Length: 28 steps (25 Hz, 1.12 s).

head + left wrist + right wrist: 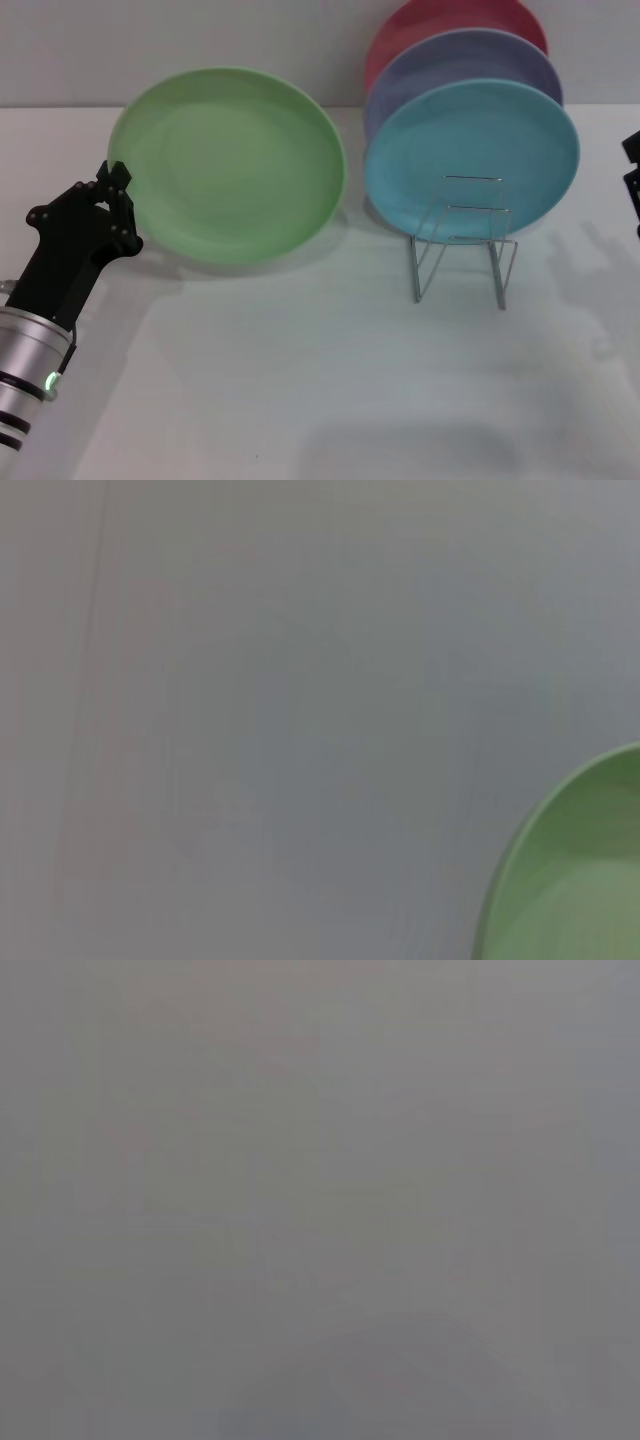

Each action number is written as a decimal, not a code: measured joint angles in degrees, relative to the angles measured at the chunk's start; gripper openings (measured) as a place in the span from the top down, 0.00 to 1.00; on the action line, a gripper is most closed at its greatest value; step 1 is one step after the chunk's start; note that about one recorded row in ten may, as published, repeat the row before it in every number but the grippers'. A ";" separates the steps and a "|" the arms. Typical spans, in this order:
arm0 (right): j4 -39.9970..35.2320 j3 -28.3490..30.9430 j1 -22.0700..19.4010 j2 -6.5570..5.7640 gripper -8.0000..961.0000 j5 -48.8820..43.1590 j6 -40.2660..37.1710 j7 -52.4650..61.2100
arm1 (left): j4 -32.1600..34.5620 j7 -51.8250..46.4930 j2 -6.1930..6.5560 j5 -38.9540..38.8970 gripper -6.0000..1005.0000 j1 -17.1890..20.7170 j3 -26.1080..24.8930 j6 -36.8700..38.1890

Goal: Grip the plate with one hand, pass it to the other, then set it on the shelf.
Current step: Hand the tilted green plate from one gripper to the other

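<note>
While the left hand (118, 190) sits at the near-left rim of the plate (230, 165), pinching it, it should clamp firmly while holding it up, since the smooth light green round plate may slip. The plate is held above the white counter (300, 380), left of the thin wire shelf (465, 245). The right hand (632, 180) moves at the edge.
</note>
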 joint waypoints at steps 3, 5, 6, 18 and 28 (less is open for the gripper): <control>0.96 -0.99 0.59 -0.01 0.50 -0.20 -0.03 -0.06 | -0.07 0.82 -0.04 -1.74 0.96 0.04 0.52 0.00; 1.65 -1.46 1.16 0.00 0.50 -1.06 -0.02 -0.12 | -0.43 2.00 -0.05 -4.59 0.96 0.09 2.01 0.00; 2.02 -1.57 1.46 -0.01 0.50 -1.63 0.05 -0.23 | -0.87 3.77 -0.05 -8.55 0.96 0.08 4.45 0.10; 9.50 -2.47 7.17 0.02 0.50 -4.73 6.70 -5.60 | -3.59 11.53 -0.05 -20.65 0.96 0.44 13.17 1.90; 15.01 -2.19 11.07 -0.08 0.50 -5.28 13.39 -9.75 | -6.02 15.05 -0.05 -27.48 0.96 0.55 17.22 2.92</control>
